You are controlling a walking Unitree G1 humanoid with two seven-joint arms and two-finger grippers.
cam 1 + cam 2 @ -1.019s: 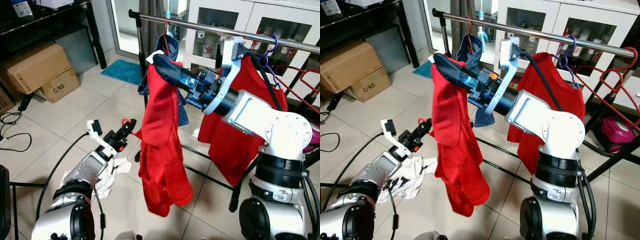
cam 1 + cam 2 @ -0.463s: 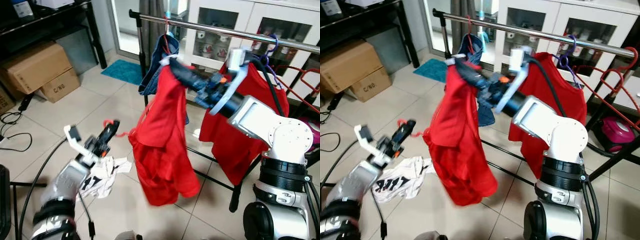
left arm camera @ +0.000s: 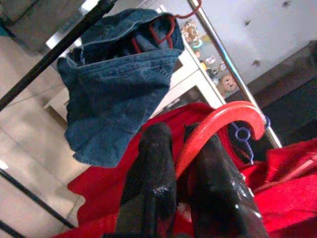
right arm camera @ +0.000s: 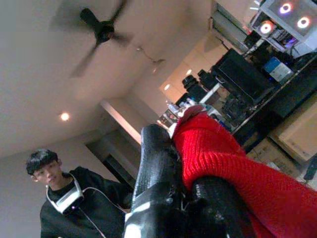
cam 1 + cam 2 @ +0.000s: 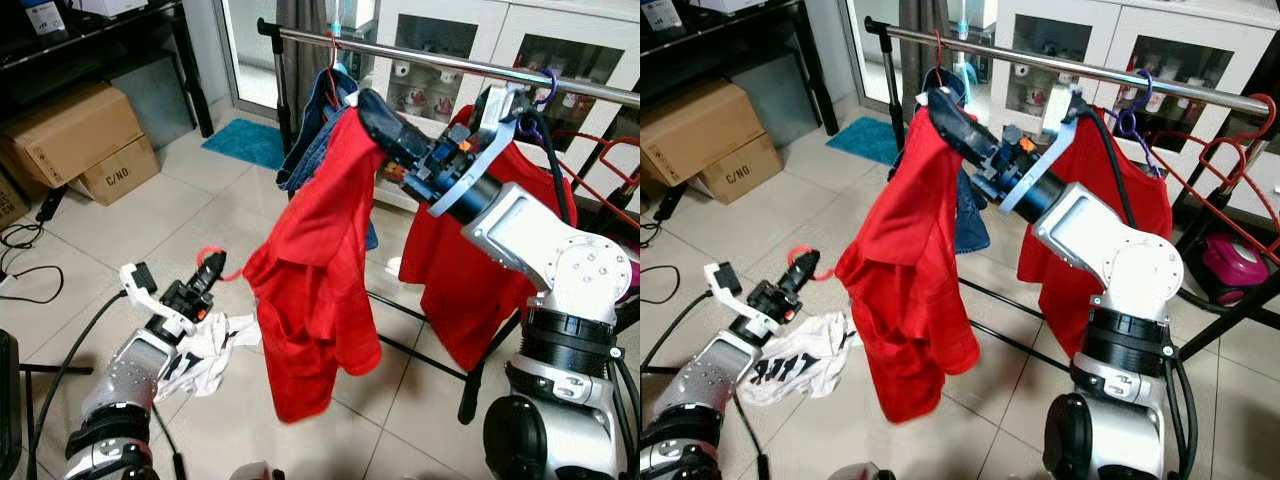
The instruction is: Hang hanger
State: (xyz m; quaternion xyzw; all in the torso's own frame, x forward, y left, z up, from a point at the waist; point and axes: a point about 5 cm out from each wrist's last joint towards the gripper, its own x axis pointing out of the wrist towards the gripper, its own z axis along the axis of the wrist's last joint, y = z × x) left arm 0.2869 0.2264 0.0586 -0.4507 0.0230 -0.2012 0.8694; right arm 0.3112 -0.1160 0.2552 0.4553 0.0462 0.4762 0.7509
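The robot was midway through hanging: the garment was lifted but not yet on the long silver clothes rail [image 5: 440,60]. The right gripper [image 5: 940,108] was raised just below the rail, its black fingers [image 4: 156,163] clamped on the shoulder of the red knitted shirt [image 5: 315,280], which draped down from it. The left gripper [image 5: 203,283] sat low, well apart from the rail, closed around the curved red plastic hanger hook [image 3: 218,124]. A blue denim garment [image 3: 114,84] already hung just beside the right gripper. The next move would probably call for raising the hook over the rail, then releasing.
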